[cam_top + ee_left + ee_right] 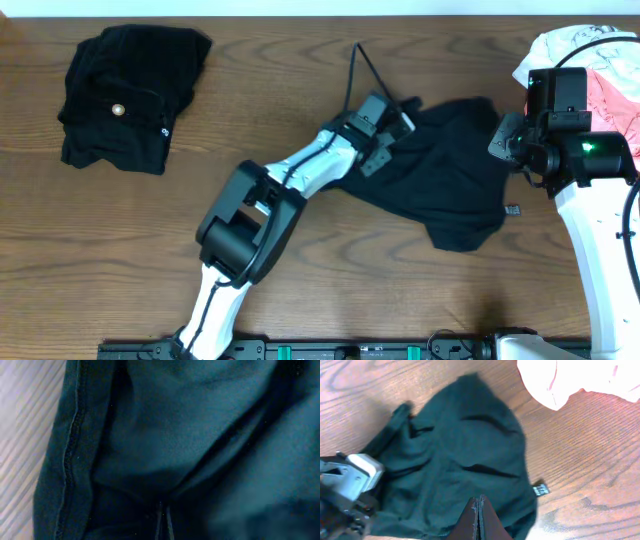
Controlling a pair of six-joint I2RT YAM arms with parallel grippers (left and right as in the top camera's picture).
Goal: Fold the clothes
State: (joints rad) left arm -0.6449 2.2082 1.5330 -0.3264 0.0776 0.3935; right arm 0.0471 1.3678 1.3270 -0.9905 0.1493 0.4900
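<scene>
overhead | I see the black shirt (450,185) bunched right of centre on the table (300,60) | my left pincer (398,130) on its upper-left edge | right pincer (500,143) at its right edge | folded black piece (130,80) with pale button (118,108) far left | pink-and-white garments (600,70) far right

The work surface is a wooden tabletop (300,130) with a dark brown finish. In the overhead view its grain runs left to right in long, fine streaks. A pale strip (300,6) lies beyond the far edge; what it belongs to cannot be told. In the right wrist view the wood reads reddish brown, with wavy, looping grain and a faint sheen. In the left wrist view a blurred, washed-out band of wood shows at the left edge. Lighting is even and diffuse; shadows on the wood are soft
</scene>
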